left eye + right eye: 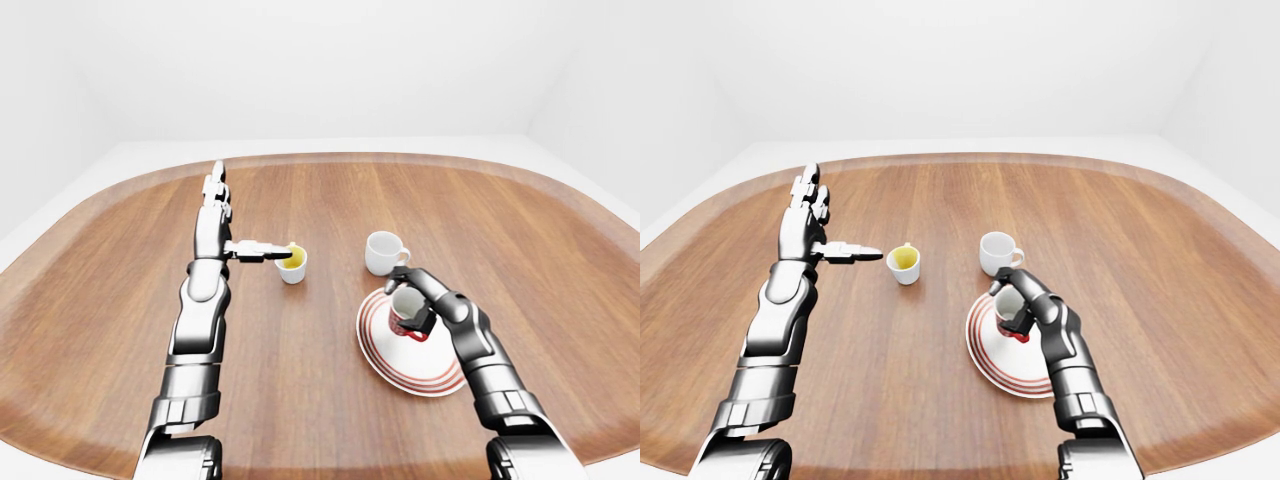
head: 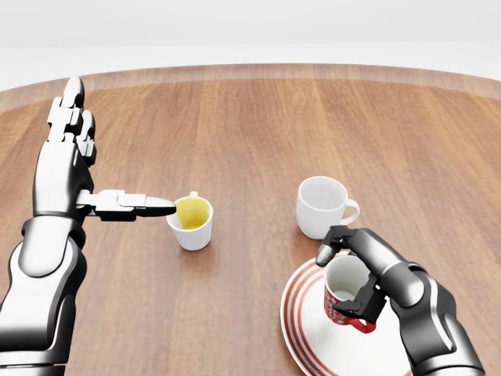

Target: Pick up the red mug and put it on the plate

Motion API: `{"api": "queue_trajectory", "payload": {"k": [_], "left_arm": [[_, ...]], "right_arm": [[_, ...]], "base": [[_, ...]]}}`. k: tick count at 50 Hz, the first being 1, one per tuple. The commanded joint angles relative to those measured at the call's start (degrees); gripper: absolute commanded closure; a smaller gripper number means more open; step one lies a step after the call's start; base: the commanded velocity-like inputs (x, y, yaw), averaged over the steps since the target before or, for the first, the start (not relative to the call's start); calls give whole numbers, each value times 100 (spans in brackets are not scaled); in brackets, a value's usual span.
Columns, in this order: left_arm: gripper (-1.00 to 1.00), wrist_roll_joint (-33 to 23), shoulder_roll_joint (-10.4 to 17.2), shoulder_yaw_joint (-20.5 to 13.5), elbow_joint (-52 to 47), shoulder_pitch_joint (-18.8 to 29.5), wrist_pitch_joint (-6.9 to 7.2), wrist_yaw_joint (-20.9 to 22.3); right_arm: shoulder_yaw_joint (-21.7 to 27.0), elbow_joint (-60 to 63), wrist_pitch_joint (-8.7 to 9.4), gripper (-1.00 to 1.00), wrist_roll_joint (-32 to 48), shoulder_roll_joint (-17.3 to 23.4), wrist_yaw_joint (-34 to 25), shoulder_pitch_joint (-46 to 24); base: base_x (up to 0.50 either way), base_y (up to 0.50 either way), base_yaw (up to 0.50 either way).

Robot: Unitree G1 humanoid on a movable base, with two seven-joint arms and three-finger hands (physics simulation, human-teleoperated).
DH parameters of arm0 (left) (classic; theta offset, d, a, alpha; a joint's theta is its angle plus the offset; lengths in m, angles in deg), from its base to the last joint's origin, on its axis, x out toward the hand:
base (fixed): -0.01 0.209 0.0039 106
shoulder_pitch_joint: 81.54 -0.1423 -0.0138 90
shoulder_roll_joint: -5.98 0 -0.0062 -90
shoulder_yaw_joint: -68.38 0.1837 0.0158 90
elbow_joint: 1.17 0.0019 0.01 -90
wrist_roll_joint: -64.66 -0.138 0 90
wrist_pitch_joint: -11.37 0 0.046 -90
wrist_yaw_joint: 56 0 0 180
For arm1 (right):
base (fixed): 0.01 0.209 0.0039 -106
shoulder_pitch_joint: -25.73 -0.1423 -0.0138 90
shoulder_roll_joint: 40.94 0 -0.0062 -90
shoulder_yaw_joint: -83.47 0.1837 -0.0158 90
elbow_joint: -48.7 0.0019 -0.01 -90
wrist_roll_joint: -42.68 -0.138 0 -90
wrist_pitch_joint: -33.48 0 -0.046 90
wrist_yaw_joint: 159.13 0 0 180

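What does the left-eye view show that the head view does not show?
Only the left-eye view shows the whole table to its edges, the white walls, and more of both arms. Only the head view shows closely the right hand, its fingers around the red mug. Both show the striped plate, the white mug, the yellow-lined cup and the left hand.

No legible text or markings anywhere.

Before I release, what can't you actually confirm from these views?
- Whether the red mug rests on the plate: the right hand still holds it in all views.
- Plate's bottom rim: cut off by the head view's bottom edge.
- Mug handle: mostly hidden by fingers.
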Motion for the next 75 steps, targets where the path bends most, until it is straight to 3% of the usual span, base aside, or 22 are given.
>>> {"api": "queue_trajectory", "payload": {"k": [1, 33, 66, 75], "left_arm": [[-100, -11, -17, 12, -26, -11, 0, -4], [-100, -48, -40, 37, 78, 31, 0, -21], [-100, -8, -18, 9, 150, -14, 0, -21], [-100, -2, -9, 4, 192, 7, 0, -23]], "right_arm": [[122, 151, 0, 100, 10, 129, -77, 137], [252, -722, 0, 100, -219, 401, 241, -60], [49, -2537, 0, 100, -626, 352, 928, -702], [36, -2533, 0, 100, -661, 372, 942, -744]], "base": [[0, 0, 0], [0, 0, 0], [0, 0, 0], [0, 0, 0]]}}
